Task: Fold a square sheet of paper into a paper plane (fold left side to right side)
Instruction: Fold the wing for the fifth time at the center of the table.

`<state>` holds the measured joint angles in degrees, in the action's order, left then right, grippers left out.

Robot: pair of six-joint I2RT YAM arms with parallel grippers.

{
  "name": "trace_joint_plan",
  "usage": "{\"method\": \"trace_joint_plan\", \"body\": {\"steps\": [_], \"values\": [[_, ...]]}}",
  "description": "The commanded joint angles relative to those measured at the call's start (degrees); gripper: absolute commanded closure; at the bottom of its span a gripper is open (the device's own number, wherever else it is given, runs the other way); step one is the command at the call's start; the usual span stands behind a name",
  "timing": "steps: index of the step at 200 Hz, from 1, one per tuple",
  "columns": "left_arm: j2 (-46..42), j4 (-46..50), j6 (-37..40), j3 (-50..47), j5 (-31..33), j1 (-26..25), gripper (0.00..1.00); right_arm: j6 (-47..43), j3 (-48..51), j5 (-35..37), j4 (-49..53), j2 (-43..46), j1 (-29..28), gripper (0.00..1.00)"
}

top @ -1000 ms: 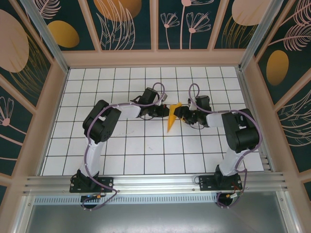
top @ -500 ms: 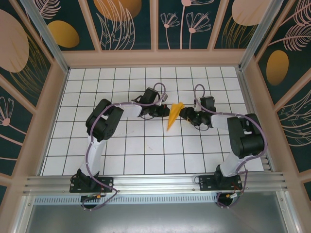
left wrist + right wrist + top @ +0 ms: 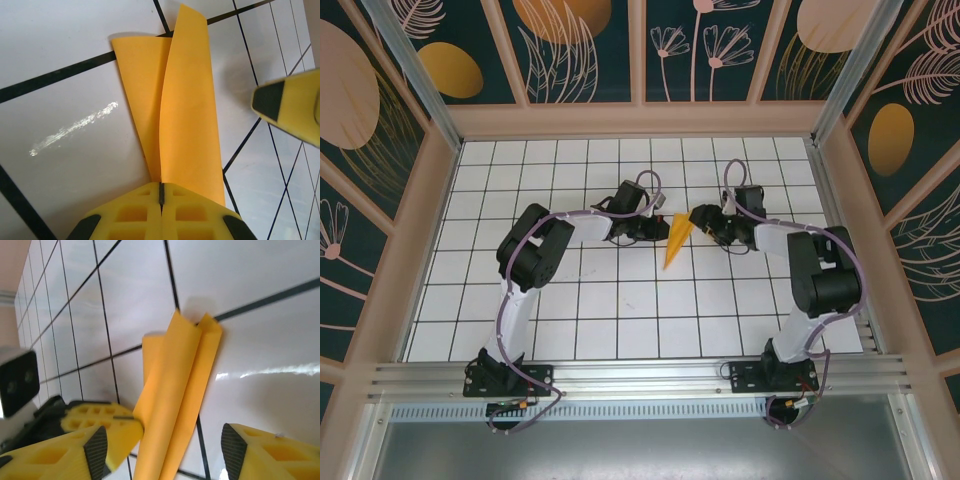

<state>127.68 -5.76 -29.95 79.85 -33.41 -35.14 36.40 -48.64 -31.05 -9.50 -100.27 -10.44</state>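
The orange paper is folded into a narrow dart, the paper plane point(image 3: 673, 243), lying on the white tiles with its point toward the near edge. My left gripper point(image 3: 657, 229) is shut on its left side; in the left wrist view the yellow fingertips point(image 3: 161, 186) pinch the paper plane point(image 3: 185, 110), and one flap stands up from the tile. My right gripper point(image 3: 697, 221) stands open just right of the wide end. In the right wrist view its fingers straddle the paper plane point(image 3: 175, 395) without touching it, the right gripper point(image 3: 164, 452) well apart.
The white tiled table point(image 3: 620, 310) has dark, pink-framed walls on three sides and an aluminium rail point(image 3: 640, 378) along the near edge. One right finger point(image 3: 292, 107) shows in the left wrist view. The left gripper's fingers point(image 3: 107, 422) show in the right wrist view.
My right gripper has let its jaws widen and pulled slightly back and to the right from the paper. The left gripper has stayed shut on the paper in the same place.
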Motion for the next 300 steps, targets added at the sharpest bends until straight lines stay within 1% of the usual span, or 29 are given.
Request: {"method": "trace_joint_plan", "body": {"steps": [1, 50, 124, 167, 187, 212, 300], "values": [[1.3, 1.0, 1.6, 0.8, -0.9, 0.2, 1.0, 1.6, -3.2, -0.5, 1.3, -2.9, 0.3, 0.31], [1.0, 1.0, 1.5, 0.5, -0.9, 0.2, 1.0, 2.3, -8.0, -0.9, 3.2, -6.2, 0.3, 0.24], [0.7, 0.9, 1.7, 0.2, -0.7, 0.3, 1.0, 1.7, -13.9, -1.7, 5.7, -10.4, -0.8, 0.24], [0.5, 0.9, 1.8, 0.1, -0.8, 0.2, 1.0, 1.3, -15.2, -1.9, 6.6, -12.4, -1.3, 0.24], [0.1, 1.1, 2.0, 0.2, -0.9, 0.2, 1.0, 1.1, -15.4, -0.9, 7.9, -13.3, -1.5, 0.24], [-0.4, 0.9, 2.1, 0.3, -1.3, 0.2, 1.0, 0.8, -15.3, 0.4, 9.5, -13.8, -1.6, 0.24], [-1.6, 1.2, 2.7, 1.0, -2.0, 0.2, 1.0, 0.2, -15.1, 0.7, 10.1, -14.1, -1.8, 0.24]]}}
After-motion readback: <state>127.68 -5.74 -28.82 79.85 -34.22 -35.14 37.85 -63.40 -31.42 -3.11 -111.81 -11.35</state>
